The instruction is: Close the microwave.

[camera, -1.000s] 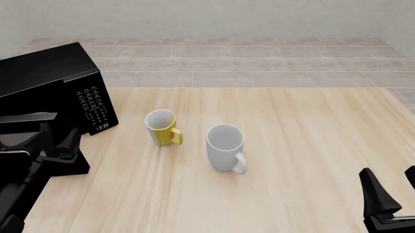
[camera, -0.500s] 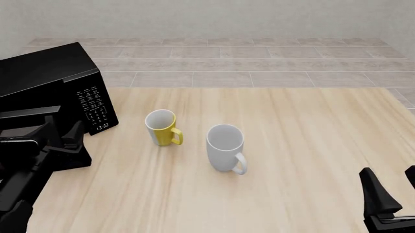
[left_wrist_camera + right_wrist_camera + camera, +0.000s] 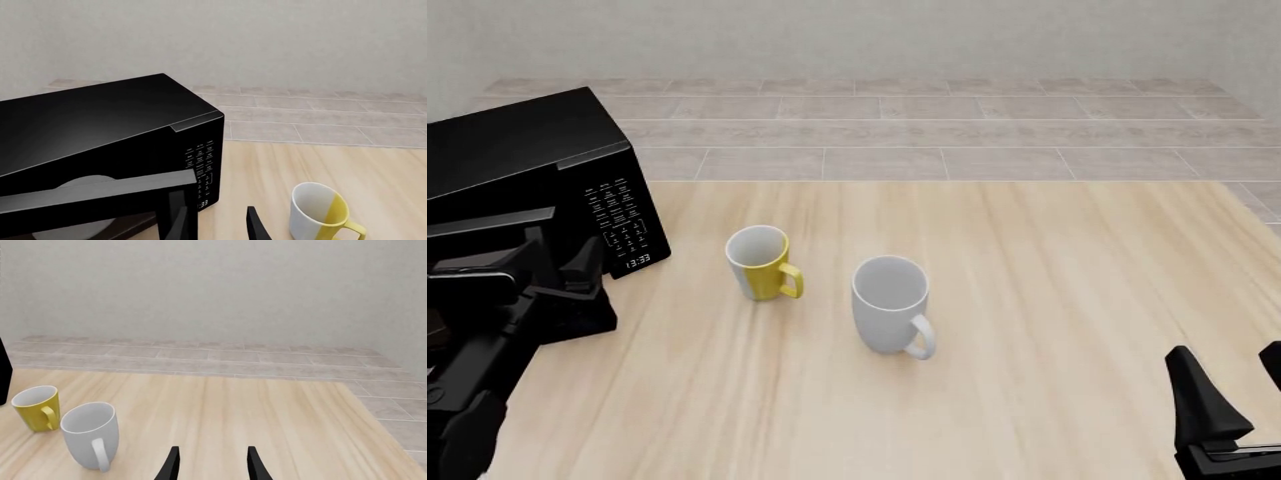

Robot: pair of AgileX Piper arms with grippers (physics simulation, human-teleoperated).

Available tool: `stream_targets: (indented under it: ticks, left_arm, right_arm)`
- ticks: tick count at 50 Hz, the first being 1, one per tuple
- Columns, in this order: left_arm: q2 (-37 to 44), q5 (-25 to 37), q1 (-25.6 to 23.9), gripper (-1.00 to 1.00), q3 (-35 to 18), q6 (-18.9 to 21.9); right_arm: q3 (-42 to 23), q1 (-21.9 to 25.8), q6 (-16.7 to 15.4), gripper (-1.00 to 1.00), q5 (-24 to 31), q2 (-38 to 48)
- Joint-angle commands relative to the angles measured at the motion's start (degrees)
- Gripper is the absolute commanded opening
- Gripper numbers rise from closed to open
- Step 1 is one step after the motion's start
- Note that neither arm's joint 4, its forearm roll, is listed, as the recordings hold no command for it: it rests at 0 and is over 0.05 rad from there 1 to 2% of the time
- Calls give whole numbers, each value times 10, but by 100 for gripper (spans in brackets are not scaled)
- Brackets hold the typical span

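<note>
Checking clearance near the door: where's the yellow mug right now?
In the front view the yellow mug stands upright on the table left of centre, between the microwave keypad and the white mug, touching neither.

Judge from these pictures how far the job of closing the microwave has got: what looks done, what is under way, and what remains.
Done: the left gripper has reached the microwave, open at its door.
Under way: the door is partly swung, its top edge standing out from the body with the turntable visible behind it.
Left: pushing the door fully shut. The right gripper hangs open, away from the microwave.
</note>
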Motion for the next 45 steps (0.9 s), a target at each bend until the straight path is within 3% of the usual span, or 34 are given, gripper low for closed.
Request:
stream_targets:
  ticks: [1,45]
  left_arm:
    - [61,60,30,100,-7,1]
    - [100,73,48,100,-49,9]
  right_arm:
    - [0,2,-1,100,1,0]
    - [0,12,2,100,4,-1]
